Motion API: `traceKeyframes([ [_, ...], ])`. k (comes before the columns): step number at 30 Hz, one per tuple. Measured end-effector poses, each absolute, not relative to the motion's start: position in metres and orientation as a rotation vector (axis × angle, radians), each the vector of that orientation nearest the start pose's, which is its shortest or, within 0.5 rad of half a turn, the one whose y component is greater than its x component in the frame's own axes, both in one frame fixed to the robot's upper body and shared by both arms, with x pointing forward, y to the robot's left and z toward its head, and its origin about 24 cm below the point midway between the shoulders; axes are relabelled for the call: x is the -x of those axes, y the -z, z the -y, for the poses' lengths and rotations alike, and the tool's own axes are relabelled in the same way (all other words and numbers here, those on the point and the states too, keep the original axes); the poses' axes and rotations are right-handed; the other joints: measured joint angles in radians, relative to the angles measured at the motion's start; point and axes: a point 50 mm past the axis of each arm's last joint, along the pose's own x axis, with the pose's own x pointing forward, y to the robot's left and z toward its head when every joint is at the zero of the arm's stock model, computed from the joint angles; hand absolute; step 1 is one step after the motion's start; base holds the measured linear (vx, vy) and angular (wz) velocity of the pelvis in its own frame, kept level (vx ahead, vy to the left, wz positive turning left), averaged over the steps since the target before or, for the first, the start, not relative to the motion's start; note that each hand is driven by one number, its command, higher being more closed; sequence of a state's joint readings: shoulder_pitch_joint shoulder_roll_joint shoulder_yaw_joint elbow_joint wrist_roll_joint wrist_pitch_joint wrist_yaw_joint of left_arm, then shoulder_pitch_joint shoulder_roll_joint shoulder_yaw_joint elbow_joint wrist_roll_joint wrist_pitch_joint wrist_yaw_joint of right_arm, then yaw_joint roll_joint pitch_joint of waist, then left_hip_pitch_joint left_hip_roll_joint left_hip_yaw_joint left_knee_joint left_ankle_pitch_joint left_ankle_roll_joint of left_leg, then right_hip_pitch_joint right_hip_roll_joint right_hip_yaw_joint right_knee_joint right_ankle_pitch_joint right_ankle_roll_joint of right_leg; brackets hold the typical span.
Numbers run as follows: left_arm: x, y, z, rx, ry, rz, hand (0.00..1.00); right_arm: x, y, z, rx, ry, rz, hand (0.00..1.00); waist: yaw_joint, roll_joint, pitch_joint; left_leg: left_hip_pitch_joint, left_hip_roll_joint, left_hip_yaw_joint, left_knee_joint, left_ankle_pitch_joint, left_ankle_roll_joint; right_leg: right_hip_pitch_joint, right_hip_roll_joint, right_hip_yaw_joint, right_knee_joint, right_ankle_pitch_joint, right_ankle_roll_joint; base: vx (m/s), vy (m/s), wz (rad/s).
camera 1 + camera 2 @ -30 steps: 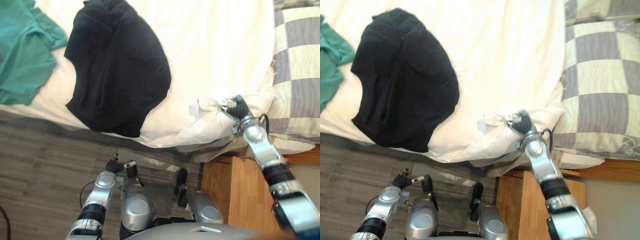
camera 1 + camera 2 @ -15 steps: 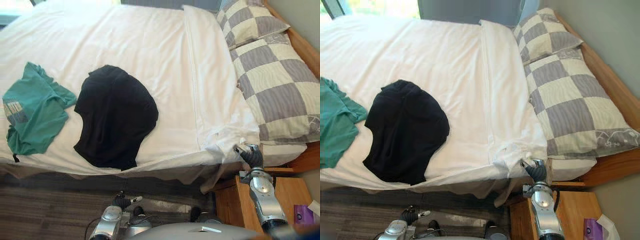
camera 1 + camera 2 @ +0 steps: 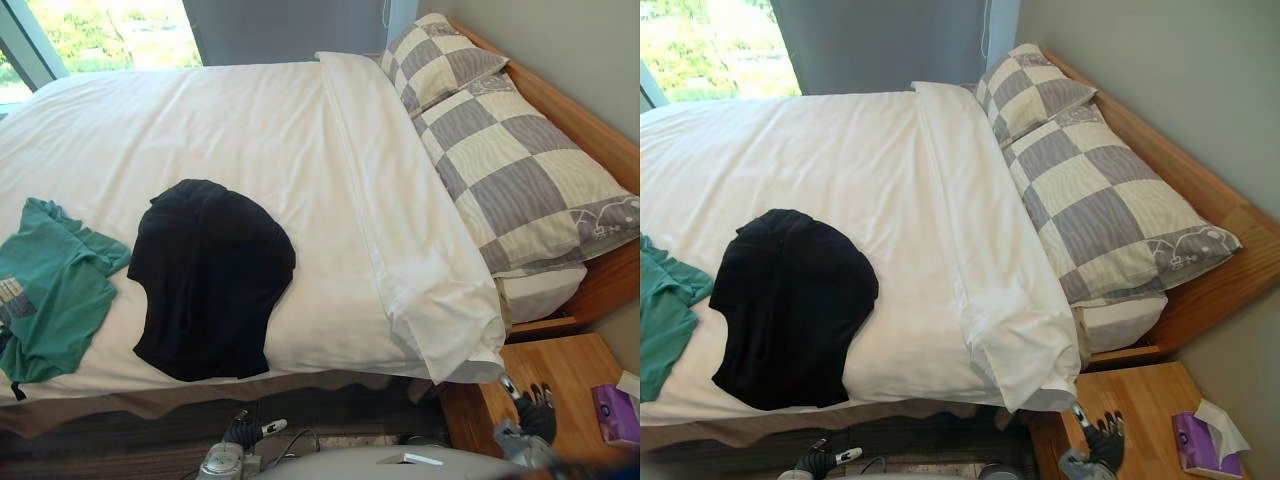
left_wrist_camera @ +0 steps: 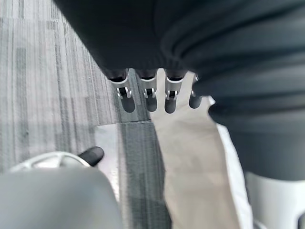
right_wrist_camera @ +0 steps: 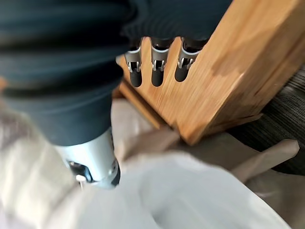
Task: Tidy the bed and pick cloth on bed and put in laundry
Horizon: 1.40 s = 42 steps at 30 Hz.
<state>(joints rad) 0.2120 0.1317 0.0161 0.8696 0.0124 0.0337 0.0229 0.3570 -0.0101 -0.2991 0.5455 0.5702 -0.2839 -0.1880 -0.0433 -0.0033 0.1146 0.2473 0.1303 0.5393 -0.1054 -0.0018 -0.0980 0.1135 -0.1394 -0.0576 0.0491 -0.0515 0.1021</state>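
A black cloth (image 3: 210,280) lies spread on the white bed (image 3: 300,130), near its front edge. A green shirt (image 3: 50,300) lies to its left, near the edge. The white cover's folded band (image 3: 400,250) runs flat across the bed below the pillows. My right hand (image 3: 535,410) hangs open and empty over the wooden nightstand (image 3: 565,365), just off the cover's corner. In the right wrist view its fingers (image 5: 157,71) are straight beside the nightstand's wood. My left hand (image 3: 245,432) is low over the floor, its fingers (image 4: 147,98) straight and holding nothing.
Two grey-and-cream checked pillows (image 3: 520,180) lie against the wooden headboard (image 3: 590,125) on the right. A purple tissue pack (image 3: 617,413) sits on the nightstand. Grey striped carpet (image 4: 43,81) runs along the bed's front. A window (image 3: 100,35) is beyond the bed.
My right hand has let go of the cover's bunched corner, opened, and dropped back over the nightstand. The corner now lies smooth. The camera has tilted up, so the whole bed shows.
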Motion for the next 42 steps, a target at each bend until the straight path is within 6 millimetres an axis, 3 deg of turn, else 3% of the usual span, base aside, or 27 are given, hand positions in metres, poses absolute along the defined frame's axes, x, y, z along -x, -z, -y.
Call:
traceKeyframes([
  [5, -0.074, 0.156, -0.205, -0.052, -0.16, -1.108, 0.0, -0.072, 0.103, 0.264, -0.403, 1.009, -0.48, 0.0, 0.003, 0.006, -0.013, 0.017, 0.005, 0.011, 0.0, -0.004, -0.006, 0.011, 0.003, 0.0, 0.0, -0.004, 0.0, 0.02, -0.015, -0.03],
  [6, -0.074, 0.156, -0.205, -0.048, -0.161, -1.109, 0.0, -0.072, 0.101, 0.265, -0.398, 1.017, -0.475, 1.0, 0.004, 0.005, -0.015, 0.017, 0.007, 0.011, 0.0, -0.004, -0.006, 0.012, 0.003, 0.0, 0.0, -0.004, 0.0, -0.02, -0.032, 0.01],
  [11, -0.067, 0.157, -0.207, -0.022, -0.192, -1.136, 0.0, -0.097, 0.07, 0.277, -0.363, 1.001, -0.301, 1.0, 0.005, 0.004, -0.03, 0.018, 0.008, 0.01, 0.0, -0.005, -0.006, 0.015, -0.001, -0.005, 0.002, -0.007, 0.002, -0.03, -0.013, 0.02],
  [16, -0.062, 0.156, -0.209, -0.027, -0.198, -1.147, 0.0, -0.155, 0.002, 0.283, -0.387, 0.762, 0.049, 1.0, 0.006, -0.001, -0.033, 0.015, 0.005, -0.002, 0.0, -0.006, -0.004, 0.006, -0.003, -0.012, 0.013, -0.02, 0.002, -0.06, -0.015, 0.05],
  [18, -0.06, 0.157, -0.21, -0.033, -0.199, -1.155, 0.0, -0.168, -0.013, 0.282, -0.443, 0.673, 0.126, 1.0, 0.008, -0.003, -0.034, 0.011, 0.0, -0.01, 0.0, -0.008, -0.006, 0.002, -0.004, -0.017, 0.022, -0.027, 0.001, -0.04, -0.003, 0.11],
  [25, -0.055, 0.158, -0.207, -0.037, -0.181, -1.198, 0.0, -0.206, -0.03, 0.253, -0.721, 0.373, 0.218, 1.0, 0.009, -0.001, -0.039, -0.017, -0.007, -0.065, 0.006, 0.008, 0.007, 0.003, -0.016, -0.058, 0.04, -0.03, 0.001, 0.04, -0.012, 0.2],
  [28, -0.062, 0.158, -0.206, -0.05, -0.163, -1.184, 0.0, -0.231, -0.051, 0.236, -0.837, 0.245, 0.282, 1.0, 0.013, 0.005, -0.006, -0.037, -0.011, -0.084, 0.007, 0.014, 0.014, -0.018, -0.026, -0.065, 0.065, -0.035, 0.003, -0.03, 0.011, 0.15],
  [30, -0.075, 0.156, -0.205, -0.062, -0.154, -1.155, 0.0, -0.251, -0.076, 0.226, -0.898, 0.153, 0.366, 1.0, 0.031, 0.016, 0.022, -0.076, -0.021, -0.086, 0.007, 0.019, 0.021, -0.08, -0.043, -0.061, 0.117, -0.054, 0.008, -0.12, 0.017, 0.12],
  [32, -0.103, 0.149, -0.205, -0.062, -0.151, -1.076, 0.0, -0.28, -0.122, 0.218, -0.925, 0.034, 0.492, 1.0, 0.037, 0.019, 0.1, -0.159, -0.037, -0.095, 0.017, 0.029, 0.031, -0.188, -0.068, -0.057, 0.192, -0.074, 0.011, -0.15, 0.01, 0.25],
  [33, -0.109, 0.147, -0.206, -0.054, -0.155, -1.055, 0.0, -0.285, -0.132, 0.217, -0.931, 0.012, 0.515, 1.0, 0.037, 0.019, 0.118, -0.177, -0.039, -0.099, 0.028, 0.029, 0.032, -0.208, -0.072, -0.057, 0.203, -0.075, 0.01, -0.15, -0.018, 0.28],
  [34, -0.126, 0.141, -0.204, -0.038, -0.154, -1.001, 0.0, -0.297, -0.161, 0.213, -0.935, -0.042, 0.584, 1.0, 0.04, 0.022, 0.172, -0.23, -0.039, -0.112, 0.06, 0.031, 0.036, -0.253, -0.079, -0.057, 0.228, -0.075, 0.01, -0.14, -0.027, 0.25],
  [36, -0.143, 0.134, -0.202, -0.015, -0.155, -0.937, 0.0, -0.305, -0.187, 0.209, -0.935, -0.088, 0.642, 1.0, 0.054, 0.024, 0.222, -0.285, -0.035, -0.114, 0.09, 0.033, 0.038, -0.306, -0.084, -0.057, 0.251, -0.074, 0.008, -0.1, -0.041, 0.21],
  [37, -0.155, 0.13, -0.195, -0.001, -0.144, -0.897, 0.0, -0.309, -0.199, 0.208, -0.942, -0.095, 0.664, 1.0, 0.062, 0.025, 0.241, -0.329, -0.03, -0.118, 0.112, 0.034, 0.042, -0.34, -0.084, -0.058, 0.264, -0.071, 0.007, -0.03, -0.038, 0.17],
  [42, -0.197, 0.111, -0.172, 0.048, -0.089, -0.752, 0.0, -0.313, -0.221, 0.203, -1.006, -0.109, 0.713, 1.0, 0.066, 0.023, 0.297, -0.466, -0.007, -0.136, 0.213, 0.014, 0.059, -0.438, -0.085, -0.065, 0.296, -0.069, 0.004, 0.06, -0.035, 0.17],
])
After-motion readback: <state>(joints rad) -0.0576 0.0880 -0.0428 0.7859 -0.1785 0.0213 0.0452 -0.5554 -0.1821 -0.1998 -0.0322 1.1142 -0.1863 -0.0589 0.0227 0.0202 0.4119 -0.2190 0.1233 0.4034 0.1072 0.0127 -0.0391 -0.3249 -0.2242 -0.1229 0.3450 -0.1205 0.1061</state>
